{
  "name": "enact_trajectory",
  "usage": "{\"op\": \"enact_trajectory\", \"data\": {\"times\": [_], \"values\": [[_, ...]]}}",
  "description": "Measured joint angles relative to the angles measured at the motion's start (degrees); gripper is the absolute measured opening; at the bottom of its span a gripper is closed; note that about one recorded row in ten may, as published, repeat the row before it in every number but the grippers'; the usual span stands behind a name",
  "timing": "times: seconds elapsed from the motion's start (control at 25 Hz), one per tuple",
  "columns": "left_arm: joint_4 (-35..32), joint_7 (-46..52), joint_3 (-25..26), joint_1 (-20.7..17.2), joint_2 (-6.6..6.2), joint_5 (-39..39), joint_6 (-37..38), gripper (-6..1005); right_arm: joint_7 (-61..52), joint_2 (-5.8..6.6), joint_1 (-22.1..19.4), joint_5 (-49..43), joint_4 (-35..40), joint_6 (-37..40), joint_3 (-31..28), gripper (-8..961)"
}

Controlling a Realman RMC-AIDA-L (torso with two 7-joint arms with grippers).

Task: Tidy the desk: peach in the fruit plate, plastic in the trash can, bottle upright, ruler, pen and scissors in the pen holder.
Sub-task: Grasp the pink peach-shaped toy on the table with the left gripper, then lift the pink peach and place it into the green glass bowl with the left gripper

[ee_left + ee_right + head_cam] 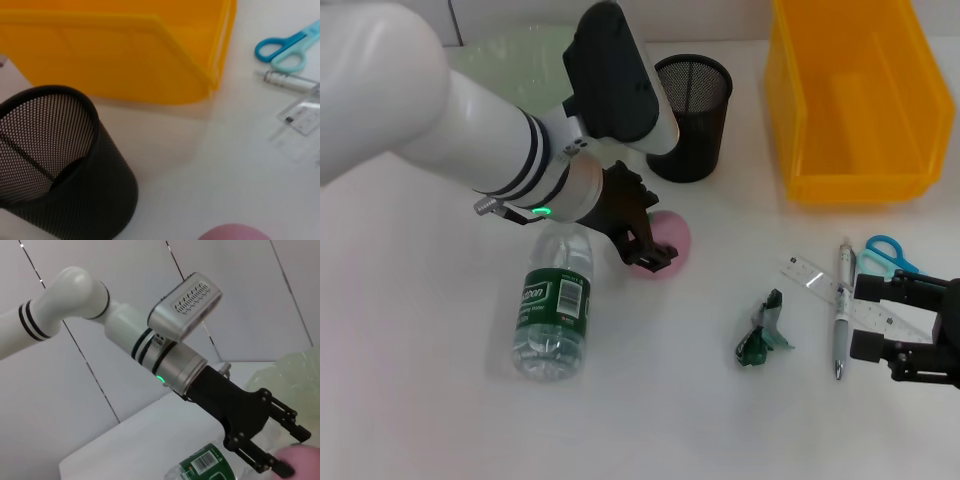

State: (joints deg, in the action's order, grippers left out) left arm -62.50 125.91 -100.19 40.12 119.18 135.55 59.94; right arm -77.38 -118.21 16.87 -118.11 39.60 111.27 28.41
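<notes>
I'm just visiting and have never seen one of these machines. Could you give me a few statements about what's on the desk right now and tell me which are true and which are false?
1. The bottle is lying on its side. True.
2. The peach is already in the fruit plate. False: it sits on the desk, with the left hand around it.
3. The pen holder has the pen in it. False: the pen lies on the desk beside the ruler and scissors.
4. The plastic is lying on the desk, outside the trash can. True.
5. The right hand is next to the pen. True.
</notes>
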Motion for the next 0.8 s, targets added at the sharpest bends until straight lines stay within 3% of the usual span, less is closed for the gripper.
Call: {"op": "enact_trajectory", "data": {"times": [0.24,0.56,0.8], "values": [[-0.10,1.12,-4.03,-0.75,0.00,1.62,-3.08,688,0.04,0.00,0.04,0.00,-0.16,-0.03,-0.02,827],[-0.88,1.17,-4.35,-1.18,0.00,1.30,-3.50,283,0.09,0.00,0.06,0.00,-0.51,-0.36,0.35,827],[-4.30,1.34,-4.00,-2.89,0.00,1.09,-2.20,253,0.13,0.00,0.09,0.00,-0.60,-0.37,0.16,828]]}}
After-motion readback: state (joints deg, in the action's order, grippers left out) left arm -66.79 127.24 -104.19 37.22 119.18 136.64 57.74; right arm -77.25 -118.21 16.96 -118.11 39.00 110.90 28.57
